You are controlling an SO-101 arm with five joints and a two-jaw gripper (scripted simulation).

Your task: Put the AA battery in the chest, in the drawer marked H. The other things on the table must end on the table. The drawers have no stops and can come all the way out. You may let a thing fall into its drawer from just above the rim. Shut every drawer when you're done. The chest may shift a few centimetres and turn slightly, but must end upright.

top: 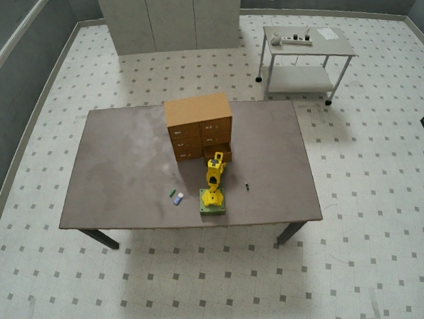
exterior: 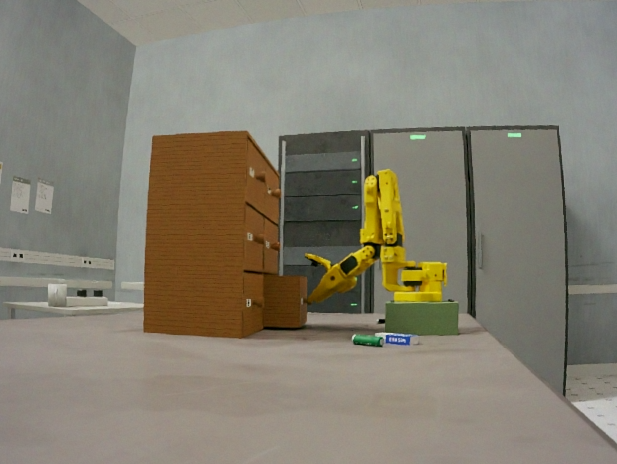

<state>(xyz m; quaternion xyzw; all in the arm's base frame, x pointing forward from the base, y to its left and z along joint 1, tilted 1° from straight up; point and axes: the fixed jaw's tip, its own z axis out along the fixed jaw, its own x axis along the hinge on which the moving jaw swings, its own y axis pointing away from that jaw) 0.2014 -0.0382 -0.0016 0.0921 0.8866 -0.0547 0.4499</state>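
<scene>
From the top, your gripper (top: 216,158) is hanging at the open bottom-right drawer (top: 217,151), jaws narrowly parted, holding nothing. The AA battery (top: 172,193) is lying around 8 o'clock from it, long axis running 1-to-7. Side view: battery (exterior: 367,340) is resting beside the eraser (exterior: 400,339).

Floor (top: 205,274): I see pale tiles with small dark squares.
Walls (exterior: 348,65): grey-blue.
Cabinets (top: 171,24): at my twelve o'clock.
Trolley (top: 305,58): two o'clock.
</scene>
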